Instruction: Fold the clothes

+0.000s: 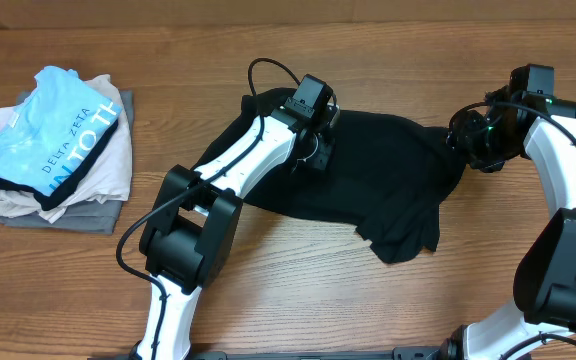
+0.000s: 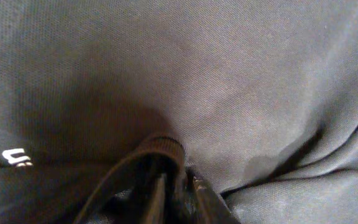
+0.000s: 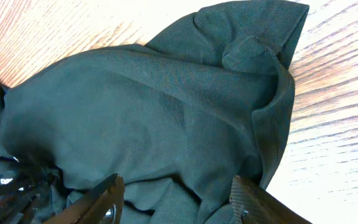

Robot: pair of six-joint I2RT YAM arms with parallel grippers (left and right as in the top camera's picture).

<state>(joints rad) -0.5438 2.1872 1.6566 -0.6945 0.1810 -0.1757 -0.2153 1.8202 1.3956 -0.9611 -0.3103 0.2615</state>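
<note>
The black shirt (image 1: 368, 175) lies crumpled across the middle of the table. My left gripper (image 1: 313, 150) is down on its upper left part and shut on a raised fold of the black fabric (image 2: 163, 149); small white print (image 2: 17, 158) shows beside it. My right gripper (image 1: 468, 140) is at the shirt's right edge, jaws part open (image 3: 176, 199) over the fabric, with a hemmed edge (image 3: 272, 124) next to the right finger. The shirt fills the left wrist view; the right one also shows bare table.
A pile of folded garments (image 1: 53, 150) sits at the far left, topped by a light-blue shirt with white lettering (image 1: 53, 125) over white and grey pieces. Bare wooden table (image 1: 298, 280) lies in front of the black shirt.
</note>
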